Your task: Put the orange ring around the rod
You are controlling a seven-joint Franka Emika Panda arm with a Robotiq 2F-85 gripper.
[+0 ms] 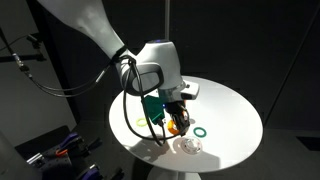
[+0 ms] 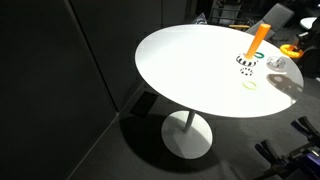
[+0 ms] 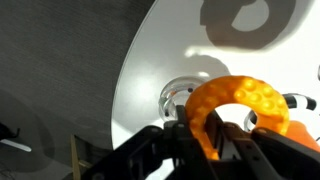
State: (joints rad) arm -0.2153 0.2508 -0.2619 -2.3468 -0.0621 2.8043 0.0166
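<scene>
My gripper (image 3: 215, 128) is shut on the orange ring (image 3: 245, 98), gripping its lower left rim and holding it well above the white round table (image 3: 150, 60). In an exterior view the gripper (image 1: 175, 117) holds the ring (image 1: 179, 124) over the table's middle. The rod (image 2: 258, 38) stands upright on its black-and-white base (image 2: 247, 63) near the table's middle. In the wrist view only a bit of the patterned base (image 3: 302, 100) shows, right of the ring; the rod itself is partly visible.
A dark green ring (image 1: 202, 132) lies on the table beside the gripper. A clear round object (image 3: 180, 97) sits just beyond the ring, also visible in an exterior view (image 1: 190, 147). A pale yellow ring (image 2: 250, 85) lies near the rod's base. The table edge (image 2: 150, 80) is close.
</scene>
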